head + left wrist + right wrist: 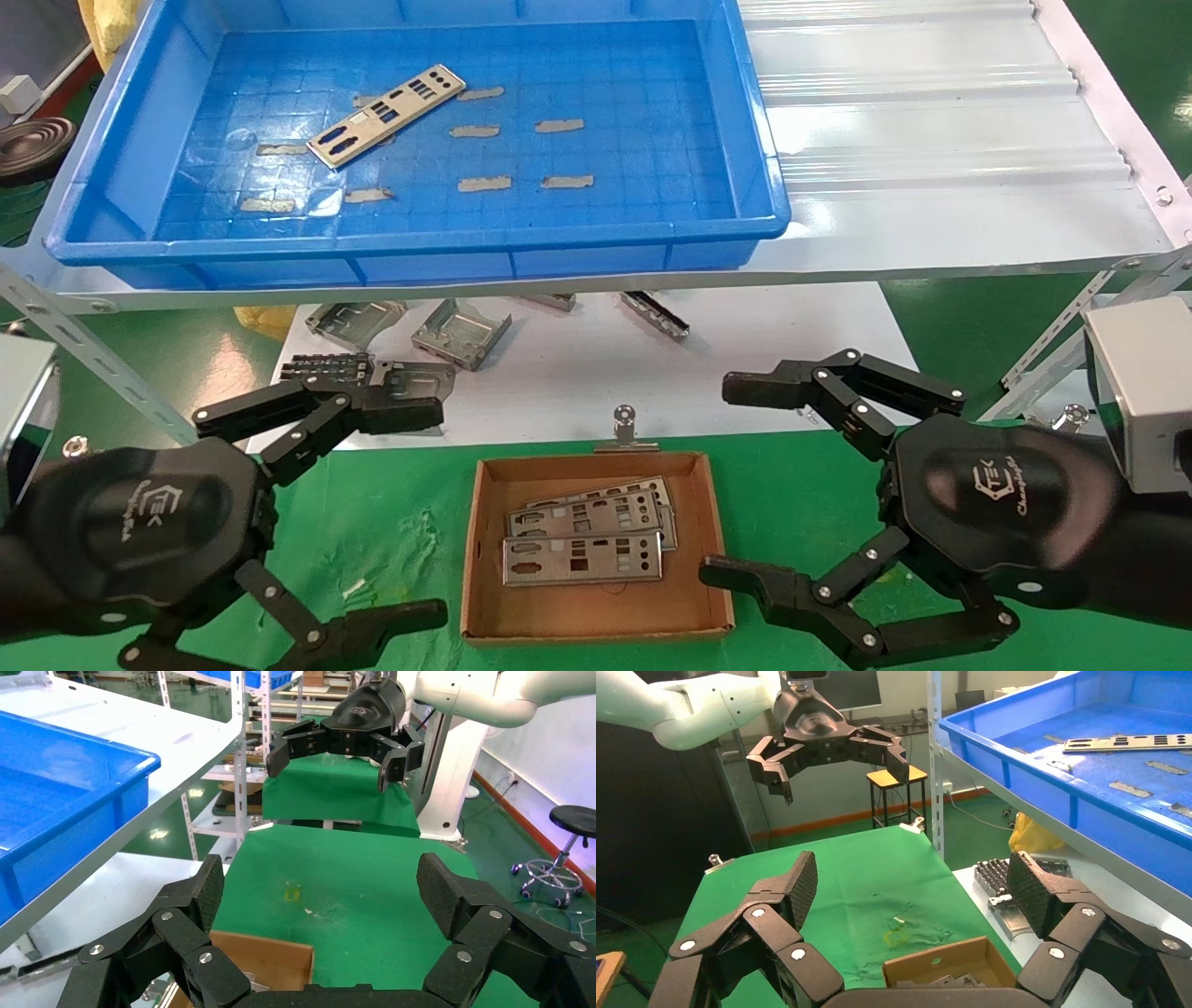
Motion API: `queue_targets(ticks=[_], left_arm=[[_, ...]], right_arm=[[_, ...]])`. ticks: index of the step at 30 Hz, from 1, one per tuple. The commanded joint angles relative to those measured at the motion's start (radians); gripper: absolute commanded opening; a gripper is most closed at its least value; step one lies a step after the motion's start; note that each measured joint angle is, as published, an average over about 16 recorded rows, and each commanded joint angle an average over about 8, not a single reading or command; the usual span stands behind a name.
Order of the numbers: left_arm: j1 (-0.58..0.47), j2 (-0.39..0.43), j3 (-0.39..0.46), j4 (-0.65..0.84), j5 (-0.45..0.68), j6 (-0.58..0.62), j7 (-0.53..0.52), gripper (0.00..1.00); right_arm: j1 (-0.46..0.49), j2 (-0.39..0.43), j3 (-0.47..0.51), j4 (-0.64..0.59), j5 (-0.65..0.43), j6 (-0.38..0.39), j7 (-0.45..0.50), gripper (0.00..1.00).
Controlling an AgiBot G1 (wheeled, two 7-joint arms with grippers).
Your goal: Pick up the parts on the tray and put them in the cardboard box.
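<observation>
One thin silver plate (386, 114) lies at a slant on the floor of the blue tray (773, 177), a little left of its middle; it also shows in the right wrist view (1128, 742). The cardboard box (484, 550) sits on the green cloth between my grippers and holds three stacked plates (582, 557). My left gripper (424, 511) is open and empty, to the left of the box. My right gripper (736, 480) is open and empty, to the right of the box. The box corner shows in the left wrist view (270, 960) and in the right wrist view (947, 962).
Bulky folded grey brackets (461, 333) lie on a white sheet under the tray shelf. Beige tape strips (484, 183) dot the tray floor. A white corrugated sheet (931, 121) lies right of the tray. A binder clip (624, 431) stands behind the box.
</observation>
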Motion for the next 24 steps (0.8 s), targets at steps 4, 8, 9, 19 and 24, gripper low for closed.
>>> queue_targets(ticks=[4,8,9,19,24], left_arm=[[0.000,0.000,0.000,0.000,0.000,0.000,0.000,1.00],[0.000,0.000,0.000,0.000,0.000,0.000,0.000,1.00],[0.000,0.000,0.000,0.000,0.000,0.000,0.000,1.00],[0.000,0.000,0.000,0.000,0.000,0.000,0.000,1.00],[0.000,0.000,0.000,0.000,0.000,0.000,0.000,1.00]], right_arm=[[0.000,0.000,0.000,0.000,0.000,0.000,0.000,1.00],[0.000,0.000,0.000,0.000,0.000,0.000,0.000,1.00],[0.000,0.000,0.000,0.000,0.000,0.000,0.000,1.00],[0.000,0.000,0.000,0.000,0.000,0.000,0.000,1.00],[0.000,0.000,0.000,0.000,0.000,0.000,0.000,1.00]])
